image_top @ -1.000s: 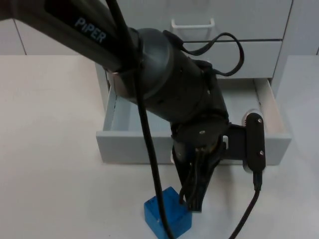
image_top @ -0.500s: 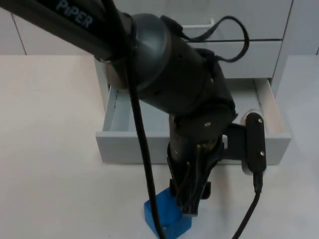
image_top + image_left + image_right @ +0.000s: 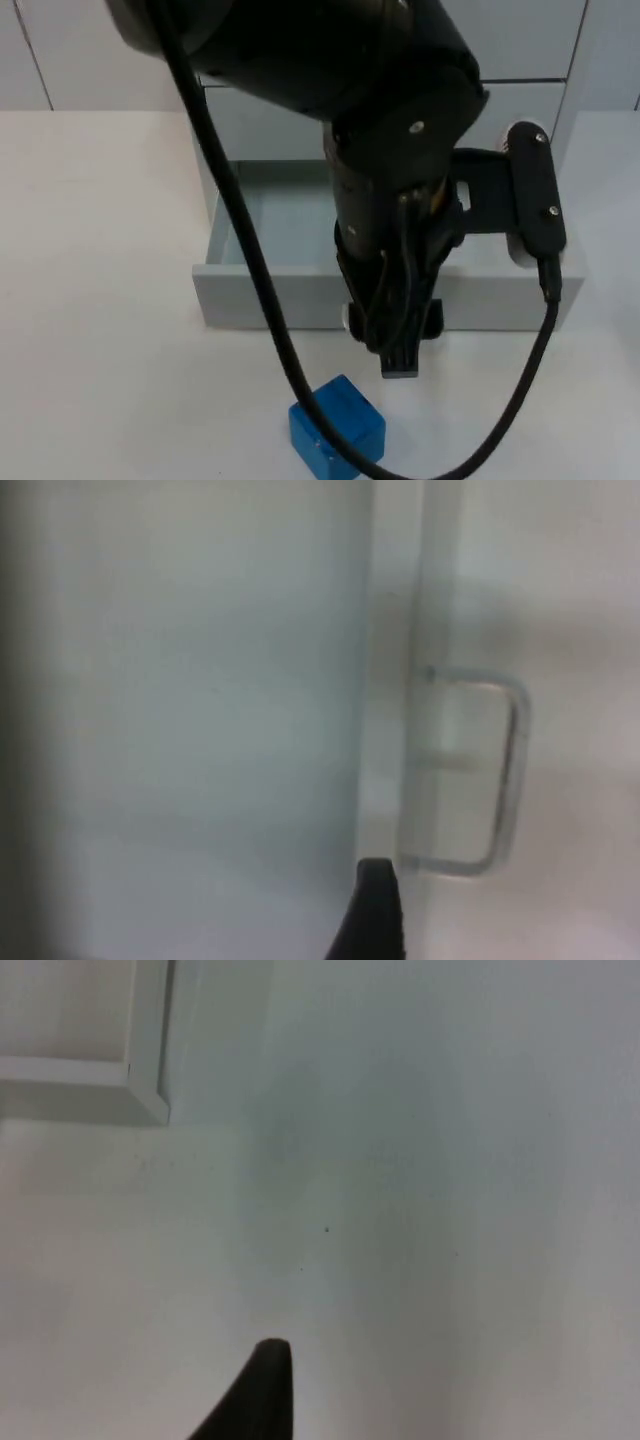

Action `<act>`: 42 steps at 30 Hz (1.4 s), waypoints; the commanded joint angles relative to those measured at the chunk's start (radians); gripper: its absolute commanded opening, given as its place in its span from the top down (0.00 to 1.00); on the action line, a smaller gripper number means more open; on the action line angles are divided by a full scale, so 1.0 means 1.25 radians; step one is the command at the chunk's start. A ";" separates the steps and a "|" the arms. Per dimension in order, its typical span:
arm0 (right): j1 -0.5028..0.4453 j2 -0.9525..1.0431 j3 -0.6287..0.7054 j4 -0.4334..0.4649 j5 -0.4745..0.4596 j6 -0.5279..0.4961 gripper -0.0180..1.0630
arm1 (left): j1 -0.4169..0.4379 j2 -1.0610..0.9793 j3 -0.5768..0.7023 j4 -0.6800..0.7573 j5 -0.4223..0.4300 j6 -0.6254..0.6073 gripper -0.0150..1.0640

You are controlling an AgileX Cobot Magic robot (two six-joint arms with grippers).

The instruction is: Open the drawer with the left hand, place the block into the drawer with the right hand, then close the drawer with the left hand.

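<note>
Top view: the drawer (image 3: 270,300) stands pulled out of the white cabinet (image 3: 520,110), its pale inside open to above and its front panel facing the near edge of the tabletop (image 3: 100,300). The left arm reaches in from the upper left and covers the middle of the drawer. The left tool (image 3: 400,355) points down in front of the drawer's front panel, at about the middle of its width, with its tip over the tabletop just beyond the panel. Whether this tool is apart or together I cannot tell.

The blue block (image 3: 355,425) lies on the tabletop in front of the drawer, near the left tool's tip but apart from it, a little to the picture's left of it. It is outside the drawer.

Left wrist view: the drawer's handle (image 3: 480,770), a pale bent bar, sits on the front panel, with the drawer's inside (image 3: 200,730) next to it and the tool's black tip (image 3: 372,910) close to the panel's edge.

Right wrist view: the right tool (image 3: 255,1395) waits over bare tabletop (image 3: 400,1210), with a white edge (image 3: 140,1080) of the cabinet or drawer further off. I cannot tell whether it is apart or together.
</note>
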 commanded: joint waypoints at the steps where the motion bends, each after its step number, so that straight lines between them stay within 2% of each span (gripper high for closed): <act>1: -0.007 -0.002 -0.005 0.002 -0.003 0.000 0.01 | 0.004 -0.016 -0.002 -0.049 0.019 0.025 0.34; 6: -0.007 -0.002 -0.005 0.002 -0.003 0.000 0.01 | 0.050 -0.074 -0.002 -0.196 0.060 0.095 0.34; 7: -0.007 -0.002 -0.005 0.002 -0.003 0.000 0.01 | 0.050 -0.074 -0.002 -0.196 0.060 0.095 0.34; 11: -0.007 -0.002 -0.005 0.002 -0.003 0.000 0.01 | 0.144 -0.148 -0.002 -0.341 0.115 0.142 0.34; 12: -0.007 -0.002 -0.005 0.002 -0.003 0.000 0.01 | 0.144 -0.148 -0.002 -0.341 0.115 0.142 0.34; 14: -0.007 -0.002 -0.005 0.002 -0.005 0.000 0.01 | 0.216 -0.192 -0.002 -0.419 0.158 0.149 0.34; 18: -0.007 -0.002 -0.005 0.002 -0.005 0.000 0.01 | 0.294 -0.232 0.002 -0.492 0.204 0.147 0.34; 21: -0.007 -0.002 -0.005 0.002 -0.003 0.000 0.01 | 0.356 -0.278 0.056 -0.558 0.187 0.145 0.34; 27: -0.007 -0.002 -0.005 0.005 0.000 0.000 0.01 | 0.418 -0.344 0.157 -0.566 0.150 0.121 0.34; 34: -0.007 -0.002 -0.005 0.011 0.005 0.000 0.01 | 0.535 -0.458 0.305 -0.564 0.095 0.009 0.34; 41: -0.007 -0.002 -0.005 0.017 0.006 0.000 0.01 | 0.647 -0.580 0.434 -0.565 0.064 -0.020 0.34; 42: -0.007 -0.002 -0.005 0.017 0.006 0.000 0.01 | 0.647 -0.580 0.434 -0.565 0.064 -0.020 0.34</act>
